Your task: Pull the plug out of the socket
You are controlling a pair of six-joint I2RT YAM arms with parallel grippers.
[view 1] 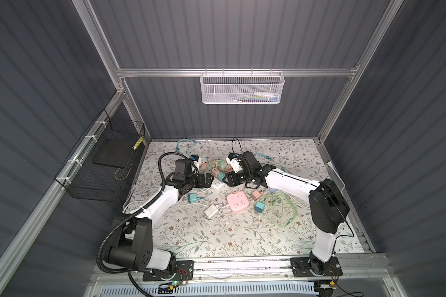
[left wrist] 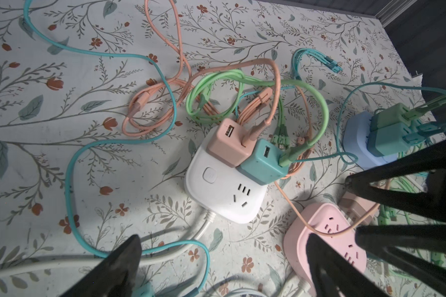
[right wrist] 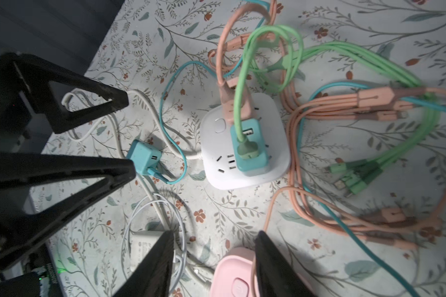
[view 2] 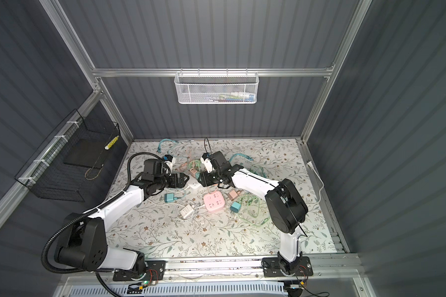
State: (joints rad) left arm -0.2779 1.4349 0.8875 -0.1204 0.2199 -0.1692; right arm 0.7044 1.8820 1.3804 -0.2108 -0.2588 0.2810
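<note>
A white socket cube (left wrist: 224, 190) lies on the floral mat, also seen in the right wrist view (right wrist: 245, 177) and in a top view (view 1: 217, 185). Two plugs sit side by side in it: a salmon plug (left wrist: 227, 146) and a teal plug (left wrist: 262, 164) (right wrist: 250, 149), each with a cable attached. My left gripper (left wrist: 223, 257) (view 1: 208, 180) hovers just left of the socket, open and empty. My right gripper (right wrist: 214, 246) (view 1: 227, 180) hovers just right of it, jaws apart with nothing between them.
A pink socket cube (view 1: 237, 202) lies nearer the front. A blue socket (left wrist: 358, 144) carries green and teal plugs. Loose teal plugs (view 1: 192, 197) (view 1: 259, 206), a white charger (view 1: 210, 212) and tangled green, salmon and teal cables (right wrist: 371, 159) surround the socket.
</note>
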